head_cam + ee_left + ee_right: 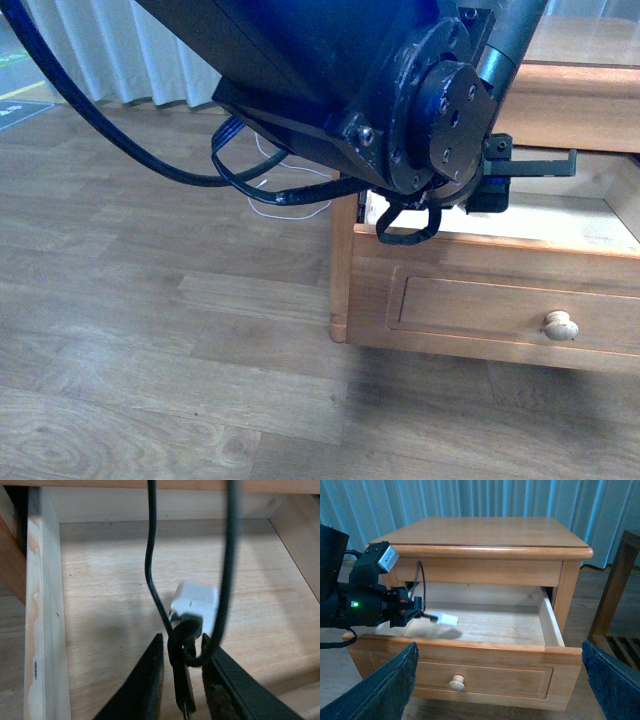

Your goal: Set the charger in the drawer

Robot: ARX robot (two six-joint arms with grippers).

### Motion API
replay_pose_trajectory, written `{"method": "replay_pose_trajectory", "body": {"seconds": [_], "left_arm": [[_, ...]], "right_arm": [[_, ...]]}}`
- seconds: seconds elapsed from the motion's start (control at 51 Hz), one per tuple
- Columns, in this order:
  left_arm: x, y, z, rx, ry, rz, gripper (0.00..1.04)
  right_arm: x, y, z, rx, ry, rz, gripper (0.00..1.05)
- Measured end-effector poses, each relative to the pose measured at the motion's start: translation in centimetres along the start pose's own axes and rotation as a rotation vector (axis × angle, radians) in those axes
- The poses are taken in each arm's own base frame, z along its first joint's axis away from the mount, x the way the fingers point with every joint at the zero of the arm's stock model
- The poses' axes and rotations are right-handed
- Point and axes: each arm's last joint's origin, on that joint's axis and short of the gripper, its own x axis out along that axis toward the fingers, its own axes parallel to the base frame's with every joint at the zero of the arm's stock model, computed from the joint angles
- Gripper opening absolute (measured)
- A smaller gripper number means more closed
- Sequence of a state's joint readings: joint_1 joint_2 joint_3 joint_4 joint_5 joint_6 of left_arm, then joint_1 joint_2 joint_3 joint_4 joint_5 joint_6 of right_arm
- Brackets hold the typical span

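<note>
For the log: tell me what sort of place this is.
Probably a home-like room, perhaps a bedroom: a wooden nightstand with its drawer pulled open, wood-plank floor, and long curtains behind it.

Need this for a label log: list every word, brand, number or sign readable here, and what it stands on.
No text can be read in any view.
dark floor mat: pale marks, too blurred to read.
charger: no print visible.
drawer: plain wood, no lettering.
</note>
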State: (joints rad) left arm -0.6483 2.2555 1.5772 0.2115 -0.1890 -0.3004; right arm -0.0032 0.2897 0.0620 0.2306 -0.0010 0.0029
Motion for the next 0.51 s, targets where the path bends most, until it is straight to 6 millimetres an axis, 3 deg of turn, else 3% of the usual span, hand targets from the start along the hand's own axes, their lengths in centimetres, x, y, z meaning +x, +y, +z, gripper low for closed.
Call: {"method": "replay_pose_trajectory", "body": {"seconds": [0.137,0.255,0.333,0.392,0.51], "left_arm": [[-0.5,0.0,0.7,0.002,-0.051,0.021,0.53],[-2.8,0.6,2.0,0.017,-0.111,0.044,0.74],[-5.1,1.4,3.2,0.028,-0.153,0.048,0.87],[-8.0,2.6,4.7,0.035,-0.198,0.063,0.99],[-13.2,5.1,6.6,0.039,-0.27,0.102,0.98]], "right_arm": [[0.0,0.0,0.0,0.0,0.0,0.0,0.97],[0.0,0.0,0.0,0.0,0.0,0.0,0.97],[0.0,0.0,0.0,0.0,0.0,0.0,0.97],[0.0,0.0,0.0,0.0,0.0,0.0,0.97],[0.0,0.0,0.0,0.0,0.0,0.0,0.97]]}}
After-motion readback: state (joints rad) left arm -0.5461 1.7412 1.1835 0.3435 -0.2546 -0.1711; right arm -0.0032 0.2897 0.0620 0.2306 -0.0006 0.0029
